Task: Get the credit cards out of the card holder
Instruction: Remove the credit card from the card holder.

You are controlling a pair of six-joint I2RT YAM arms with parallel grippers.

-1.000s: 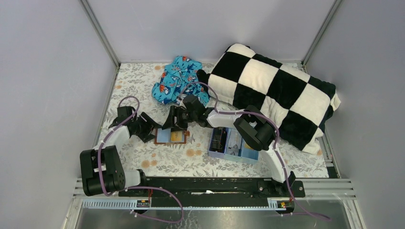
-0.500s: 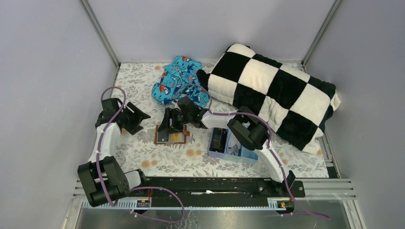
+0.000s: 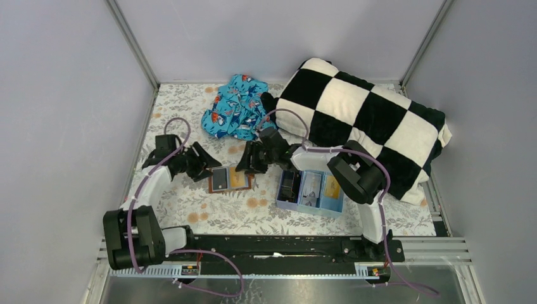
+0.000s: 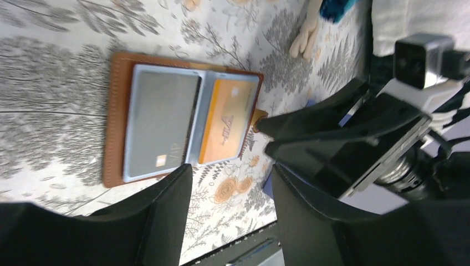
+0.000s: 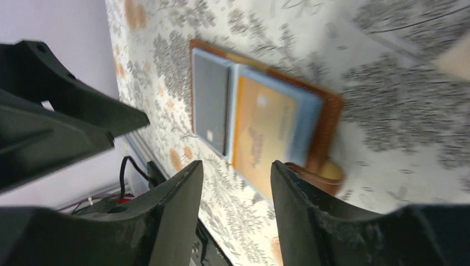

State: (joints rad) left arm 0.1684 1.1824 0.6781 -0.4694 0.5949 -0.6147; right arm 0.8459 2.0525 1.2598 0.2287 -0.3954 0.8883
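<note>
My left claw (image 3: 204, 163) hangs with fingers apart, gripping nothing, just left of the card holder (image 3: 229, 180), which lies open and flat on the tabletop (image 3: 183, 202). My right claw (image 3: 246, 166), likewise spread and empty, hovers at its right edge. The holder's long axis runs from one claw to the other: the grey card (image 3: 220, 178) fills the half nearer my left, the orange card (image 3: 238, 178) the half nearer my right. I judge each card belongs to the claw on its side.

Left tool (image 4: 230, 176), right tool (image 5: 235, 170) (both agape)
</note>
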